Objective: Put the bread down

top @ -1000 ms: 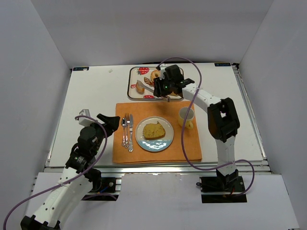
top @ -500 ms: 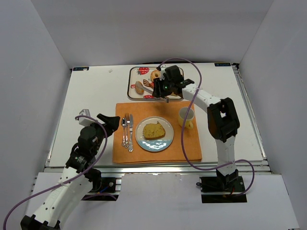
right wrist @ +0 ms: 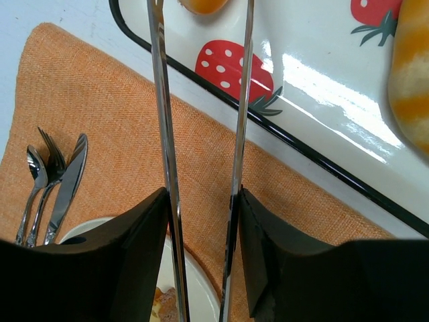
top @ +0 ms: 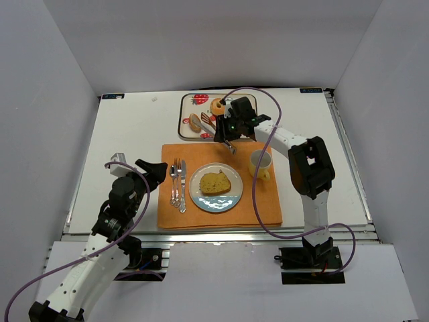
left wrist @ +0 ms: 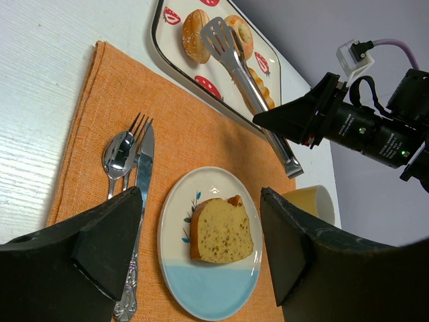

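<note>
My right end effector [right wrist: 201,201] is clamping the two arms of the metal tongs [right wrist: 161,100] between its fingers, at the near edge of the strawberry tray [right wrist: 322,80], with the tong heads reaching out to the far left over the tray. I am seeing nothing caught between those heads, though from the left wrist view I cannot tell whether they are touching the pastries [left wrist: 196,35] under them.

The bread slice [top: 214,182] is lying flat on the plate [top: 201,198] in the middle of the orange placemat [top: 174,215], near of the tray, but I am judging the placing as not yet done and the bun on the tray as the thing to grip.

To do that well, I am planning to close the tongs on the bun at the left of the tray, keeping hold of them. The mug [top: 261,163] is standing just near-right of my wrist, so backing away calls for lifting first.

My left end effector [top: 153,169] is hanging wide open over the placemat's left edge.
</note>
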Robot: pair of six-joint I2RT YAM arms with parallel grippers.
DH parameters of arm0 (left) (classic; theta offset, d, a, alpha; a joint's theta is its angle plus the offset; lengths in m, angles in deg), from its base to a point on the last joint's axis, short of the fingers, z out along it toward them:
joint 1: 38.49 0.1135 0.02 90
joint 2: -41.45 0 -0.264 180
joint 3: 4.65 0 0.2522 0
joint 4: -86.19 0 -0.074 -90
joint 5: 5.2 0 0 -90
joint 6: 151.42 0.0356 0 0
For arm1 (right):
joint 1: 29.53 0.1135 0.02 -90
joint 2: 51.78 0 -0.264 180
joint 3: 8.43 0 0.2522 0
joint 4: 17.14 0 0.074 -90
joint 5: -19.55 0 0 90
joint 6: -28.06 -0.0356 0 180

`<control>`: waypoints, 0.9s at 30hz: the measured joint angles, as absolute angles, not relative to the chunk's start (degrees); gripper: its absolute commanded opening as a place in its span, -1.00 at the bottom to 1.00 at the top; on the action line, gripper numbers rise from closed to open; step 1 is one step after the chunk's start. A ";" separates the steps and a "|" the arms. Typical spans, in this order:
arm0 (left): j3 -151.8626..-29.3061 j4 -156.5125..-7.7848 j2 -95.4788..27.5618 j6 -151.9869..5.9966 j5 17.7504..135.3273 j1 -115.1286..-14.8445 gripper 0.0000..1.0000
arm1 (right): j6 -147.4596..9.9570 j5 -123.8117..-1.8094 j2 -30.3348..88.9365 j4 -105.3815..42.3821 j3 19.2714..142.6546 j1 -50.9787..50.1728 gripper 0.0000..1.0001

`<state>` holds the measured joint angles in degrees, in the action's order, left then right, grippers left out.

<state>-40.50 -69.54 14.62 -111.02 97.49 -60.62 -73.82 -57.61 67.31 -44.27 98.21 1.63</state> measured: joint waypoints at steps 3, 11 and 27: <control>-40.50 -69.54 14.66 -111.00 97.51 -60.62 0.60 | -74.10 -57.02 67.31 -44.20 98.21 1.63 -0.04; -40.50 -69.39 14.86 -111.02 97.53 -60.62 0.60 | -75.26 -55.77 67.31 -44.18 98.21 1.63 -0.20; -40.50 -68.01 15.95 -111.02 97.79 -60.62 0.60 | -74.73 -51.38 67.15 -43.20 97.31 1.32 -0.76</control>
<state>-40.50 -68.01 15.95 -111.02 97.79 -60.62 -74.73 -51.38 67.15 -43.20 97.31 1.32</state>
